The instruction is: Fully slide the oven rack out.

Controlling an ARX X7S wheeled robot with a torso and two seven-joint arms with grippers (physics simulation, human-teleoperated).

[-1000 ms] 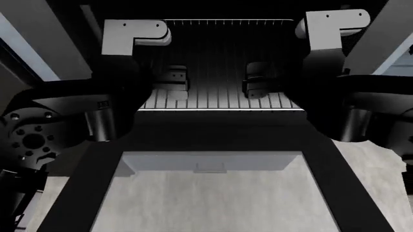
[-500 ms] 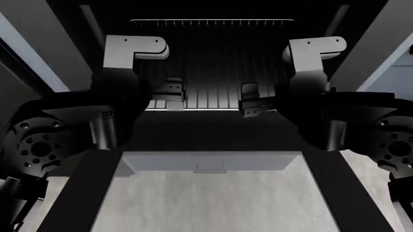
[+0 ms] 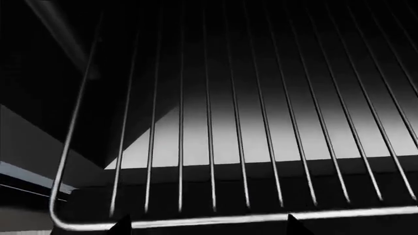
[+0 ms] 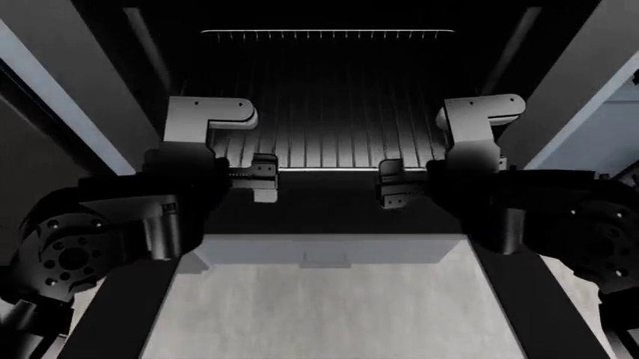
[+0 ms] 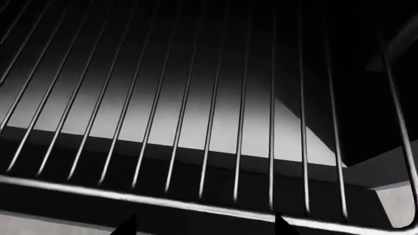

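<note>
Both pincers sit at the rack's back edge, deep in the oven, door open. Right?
Not the back edge. In the head view the left pincer and right pincer sit at the oven rack's front bar. The oven door is open.

The rack (image 4: 325, 112) was a wide, flat grid of thin silvery wires running near to far inside a rounded wire frame. It lay level in the dark oven cavity, spanning nearly its whole width. Its near bar (image 3: 261, 219) caught the light, curving up at the left corner; the right corner (image 5: 408, 215) curved likewise. Its far edge showed as a bright line deep inside.
</note>
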